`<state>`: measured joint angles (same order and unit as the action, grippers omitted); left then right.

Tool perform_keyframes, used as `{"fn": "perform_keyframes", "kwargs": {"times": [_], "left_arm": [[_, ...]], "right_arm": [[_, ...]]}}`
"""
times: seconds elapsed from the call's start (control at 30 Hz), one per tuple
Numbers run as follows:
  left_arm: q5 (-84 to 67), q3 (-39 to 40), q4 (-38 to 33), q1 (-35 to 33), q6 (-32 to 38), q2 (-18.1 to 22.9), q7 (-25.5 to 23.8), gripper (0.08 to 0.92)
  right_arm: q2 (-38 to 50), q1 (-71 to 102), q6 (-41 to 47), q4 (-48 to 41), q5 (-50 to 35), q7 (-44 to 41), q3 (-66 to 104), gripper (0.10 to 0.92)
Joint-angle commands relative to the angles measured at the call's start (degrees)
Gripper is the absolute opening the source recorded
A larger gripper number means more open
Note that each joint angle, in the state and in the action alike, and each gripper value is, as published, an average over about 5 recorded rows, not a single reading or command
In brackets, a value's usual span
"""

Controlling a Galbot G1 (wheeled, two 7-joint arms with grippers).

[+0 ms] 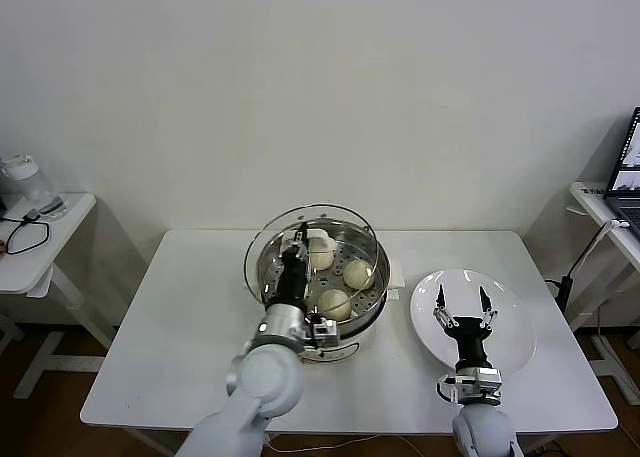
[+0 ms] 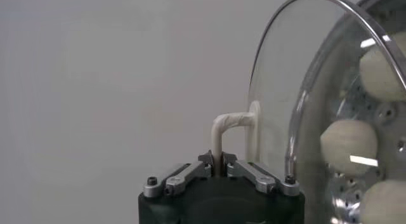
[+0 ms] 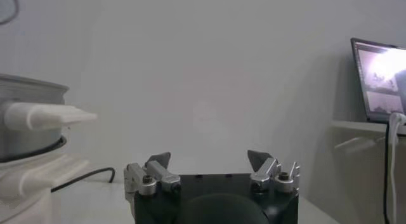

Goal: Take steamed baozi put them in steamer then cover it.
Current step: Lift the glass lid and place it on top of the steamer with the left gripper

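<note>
**Glass cover held over the steamer**

A white table (image 1: 180, 317) was seen against a plain wall. The clear cover (image 1: 330, 217) was gripped by its bar handle in the left gripper (image 2: 217, 163), tilted above the shiny steamer (image 1: 372, 307) where baozi (image 1: 335, 303) lay. The right gripper (image 1: 461, 307) was held wide over the plate (image 1: 515, 327).

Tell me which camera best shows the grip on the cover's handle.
The left wrist view: the left tool is shut on the handle of the cover, seen close. The head view shows the cover over the steamer, its handle mostly hidden. The right wrist view shows none of it.
</note>
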<state>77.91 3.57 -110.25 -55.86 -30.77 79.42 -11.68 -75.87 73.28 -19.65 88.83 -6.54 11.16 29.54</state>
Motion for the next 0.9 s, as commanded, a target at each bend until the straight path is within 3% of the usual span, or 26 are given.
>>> {"fn": "perform_keyframes", "kwargs": {"times": [0.03, 0.33, 0.9], "left_arm": [[10.7, 2.87, 6.6, 3.07, -0.68, 4.13, -4.24, 0.187], [10.67, 2.78, 8.15, 3.09, -1.09, 6.09, -4.3, 0.187], [11.09, 2.86, 8.99, 2.56, -0.44, 5.98, -3.94, 0.187]], "right_arm": [[-0.19, -0.18, -0.03, -0.37, 0.05, -0.05, 0.06, 0.823], [-0.51, -0.4, -0.21, -1.08, 0.37, -0.14, 0.03, 0.823], [-0.45, -0.79, -0.26, -1.4, 0.39, -0.13, 0.2, 0.823]]}}
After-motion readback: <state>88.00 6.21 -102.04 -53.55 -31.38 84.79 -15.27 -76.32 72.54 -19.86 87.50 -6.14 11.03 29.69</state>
